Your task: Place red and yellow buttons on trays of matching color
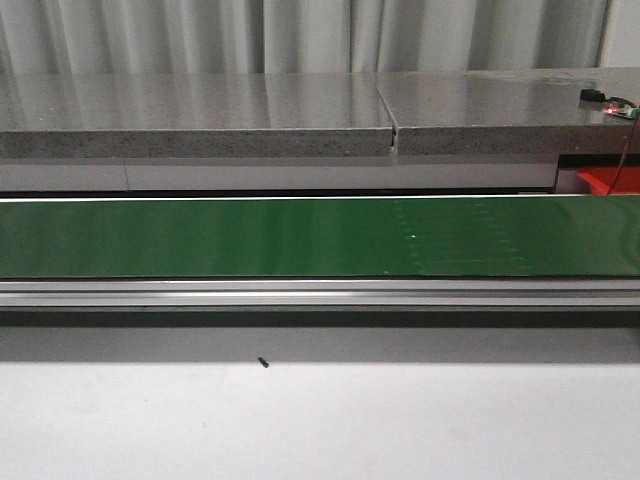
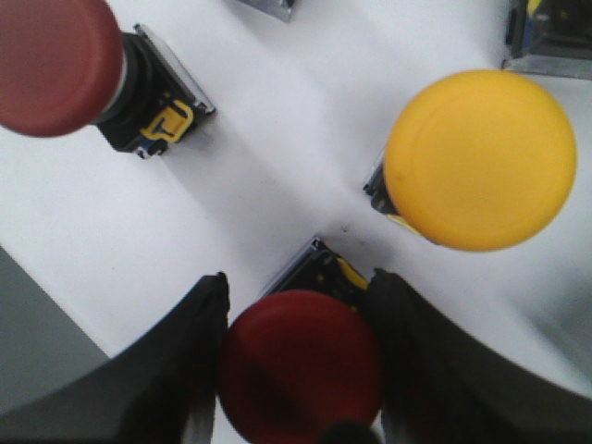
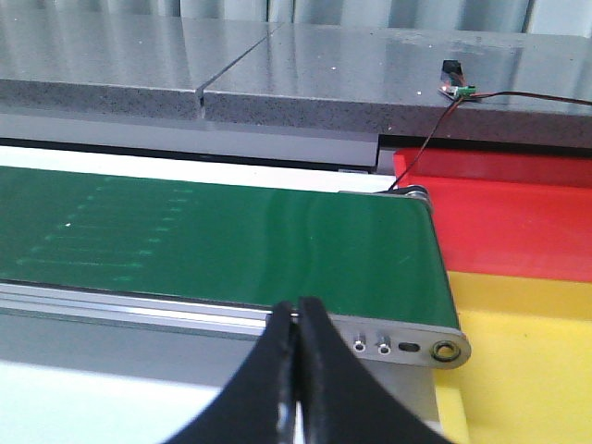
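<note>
From my station I see the left gripper (image 2: 301,370) with its two black fingers (image 2: 176,370) set on either side of a dark red, round-capped push button (image 2: 301,365); the jaws stand close against the cap's edges, though I cannot tell for certain whether they are pressing it or merely bracketing it. That button sits on a white tabletop (image 2: 259,148), its black and yellow base peeking out beyond the cap. Near it on the same surface stand a yellow, round-capped push button (image 2: 481,159) and a second red, round-capped push button (image 2: 55,60) with a black body and a yellow clip, all three well apart from one another. The right gripper (image 3: 298,379) has its dark fingertips pressed together with nothing between them, hanging just in front of the end of the long green conveyor belt (image 3: 213,245). Just past that belt end lie a red plastic tray (image 3: 518,222) and, nearer the arm, a yellow plastic tray (image 3: 527,361), side by side and touching. In the front view the belt (image 1: 300,235) runs across the whole width, a grey speckled stone counter (image 1: 200,115) lies behind it, and neither arm is visible.
</note>
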Available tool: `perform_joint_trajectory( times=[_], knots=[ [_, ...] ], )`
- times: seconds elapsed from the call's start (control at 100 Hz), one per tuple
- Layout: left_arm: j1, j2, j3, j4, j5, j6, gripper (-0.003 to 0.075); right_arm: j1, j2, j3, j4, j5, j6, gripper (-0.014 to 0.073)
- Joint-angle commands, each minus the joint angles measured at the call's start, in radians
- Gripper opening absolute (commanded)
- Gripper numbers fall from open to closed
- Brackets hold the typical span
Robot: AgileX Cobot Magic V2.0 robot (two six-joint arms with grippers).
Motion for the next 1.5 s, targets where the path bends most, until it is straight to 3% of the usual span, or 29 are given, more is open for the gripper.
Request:
perform_joint_trajectory(
  times=[0.0, 0.19, 0.42, 0.65, 1.03, 1.401, 1.491],
  knots=[
    [0.003, -0.042, -0.029, 0.009, -0.01, -0.016, 0.0201, 0.002, -0.019, -0.016, -0.007, -0.08, -0.002, -0.0109],
    [0.003, -0.089, -0.029, 0.011, 0.015, -0.016, 0.0135, 0.002, -0.019, -0.016, -0.007, -0.08, -0.002, -0.0109],
    [-0.001, -0.255, -0.04, -0.031, 0.065, 0.053, 0.0113, 0.002, -0.019, -0.016, -0.007, -0.08, -0.002, -0.0109],
    [-0.112, -0.323, -0.139, -0.102, 0.12, 0.161, 0.0114, 0.002, -0.019, -0.016, -0.007, -0.08, -0.002, -0.0109],
    [-0.32, -0.173, -0.329, -0.109, 0.181, 0.191, 0.0114, 0.002, -0.019, -0.016, -0.007, -0.08, -0.002, -0.0109],
    [-0.386, -0.009, -0.386, -0.12, 0.181, 0.191, 0.0119, 0.002, -0.019, -0.016, -0.007, -0.08, -0.002, -0.0109],
    [-0.386, 0.005, -0.386, -0.131, 0.188, 0.191, 0.0158, 0.002, -0.019, -0.016, -0.007, -0.08, -0.002, -0.0109]
  ],
)
